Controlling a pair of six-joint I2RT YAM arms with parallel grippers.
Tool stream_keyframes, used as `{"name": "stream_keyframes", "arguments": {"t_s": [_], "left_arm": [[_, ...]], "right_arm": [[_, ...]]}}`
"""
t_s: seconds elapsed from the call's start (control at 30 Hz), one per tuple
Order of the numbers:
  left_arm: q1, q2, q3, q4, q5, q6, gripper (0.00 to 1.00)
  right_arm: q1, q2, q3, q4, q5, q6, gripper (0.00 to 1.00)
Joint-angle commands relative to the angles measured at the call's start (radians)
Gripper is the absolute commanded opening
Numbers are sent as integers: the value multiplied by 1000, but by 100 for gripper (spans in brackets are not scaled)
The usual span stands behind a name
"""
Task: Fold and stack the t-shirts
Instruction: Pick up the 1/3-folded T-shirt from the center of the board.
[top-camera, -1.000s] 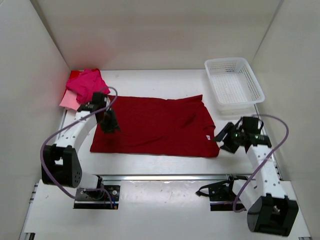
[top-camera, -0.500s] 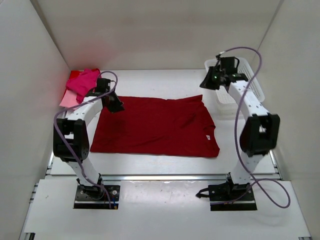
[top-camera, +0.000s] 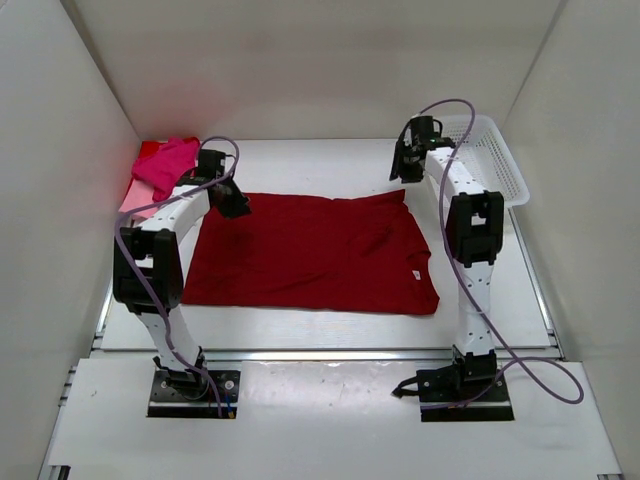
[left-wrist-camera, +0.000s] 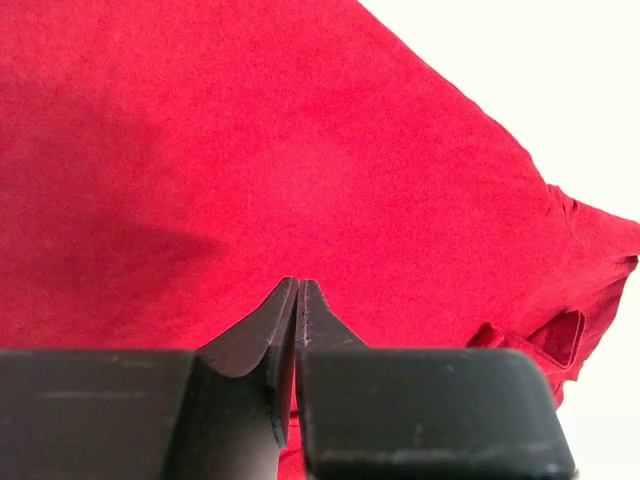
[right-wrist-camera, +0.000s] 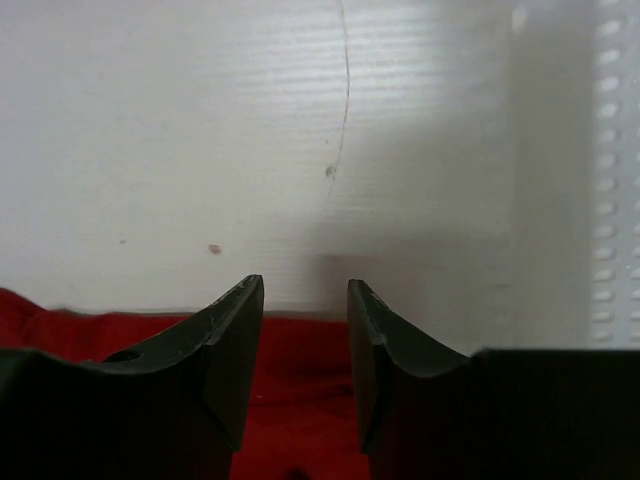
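The white mesh basket (top-camera: 512, 168) sits at the far right of the table (top-camera: 300, 160). What shows of its inside is its own white mesh floor, and the right arm crosses in front of its near left corner. The dark red t-shirt (top-camera: 310, 255) lies spread flat in the middle of the table. The hot pink t-shirt (top-camera: 165, 165) is bunched in the far left corner on top of the pale pink t-shirt (top-camera: 135, 202), of which only an edge shows.

From above, both arms reach to the far edge of the dark red t-shirt. The left gripper (top-camera: 238, 205) is at its far left corner and the right gripper (top-camera: 405, 172) at its far right corner, but that view does not show how the jaws stand.

The left wrist view does. Its jaws are pressed together, leaving only a thin slit, with red cloth filling the background. Whether the tips pinch the cloth I cannot tell. This view also shows a folded opening at the shirt's right edge, sleeve or neck unclear.

The right wrist view shows its jaws narrowly apart with nothing between them. They are above the shirt's far edge, with bare table beyond and the basket's wall at the right.
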Motion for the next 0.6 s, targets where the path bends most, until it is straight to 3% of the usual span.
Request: {"name": "stream_keyframes", "arguments": {"t_s": [0.0, 0.1, 0.37, 0.47, 0.5, 0.53, 0.57], "left_arm": [[3, -16, 10, -1, 12, 5, 15], [-1, -17, 20, 7, 9, 8, 15], [14, -28, 14, 33, 30, 3, 16], [13, -25, 19, 31, 30, 3, 17], [14, -25, 29, 36, 35, 5, 17], [19, -25, 33, 37, 36, 5, 17], [14, -19, 39, 36, 33, 3, 16]], "right_arm": [[62, 2, 4, -44, 101, -44, 36], [71, 7, -15, -55, 143, -44, 37], [90, 62, -32, -152, 161, -50, 51], [90, 50, -25, -136, 134, -32, 38], [94, 47, -14, -133, 128, -24, 30], [90, 42, 6, -126, 116, -19, 13], [88, 32, 23, -118, 118, -16, 6]]}}
